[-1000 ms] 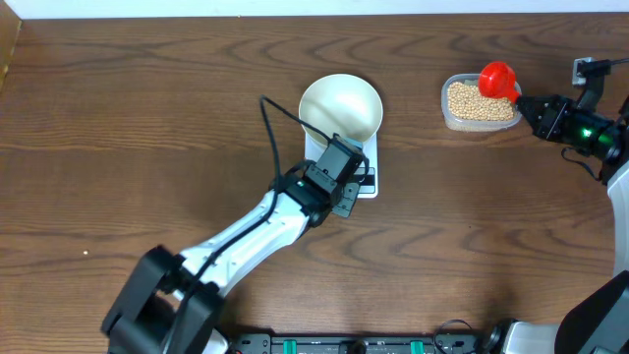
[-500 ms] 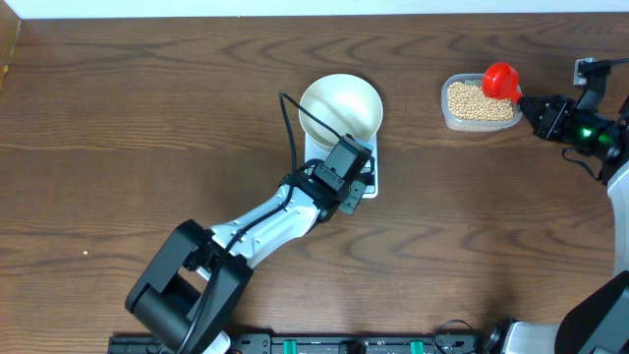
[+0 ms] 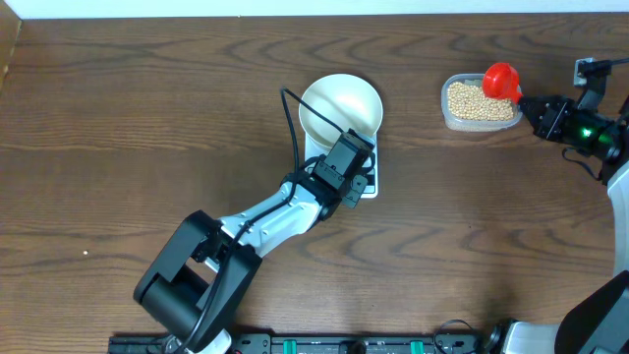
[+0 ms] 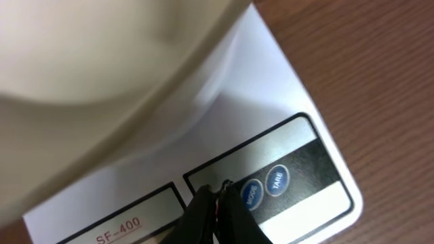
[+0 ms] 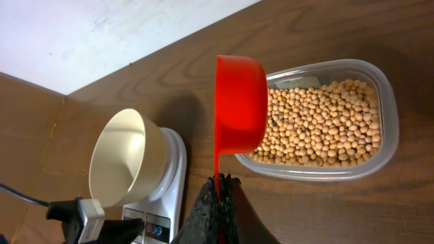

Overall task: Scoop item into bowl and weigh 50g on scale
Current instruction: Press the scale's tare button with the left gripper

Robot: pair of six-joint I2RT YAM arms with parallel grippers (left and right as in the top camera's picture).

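The white bowl sits empty on the white scale. My left gripper is shut and empty, its tips at the scale's front edge just left of the two round buttons; the bowl's rim fills the upper left of the left wrist view. The tan beans lie in a clear tub. My right gripper is shut on the handle of a red scoop, which hangs over the tub. The bowl and scale also show in the right wrist view.
The brown wooden table spreads around the scale. The table's far edge meets a white wall behind the tub. A black cable loops up from my left arm beside the bowl.
My left arm has swung its base joint inward while the gripper edged slightly toward the bowl. The right arm and red scoop have stayed almost still.
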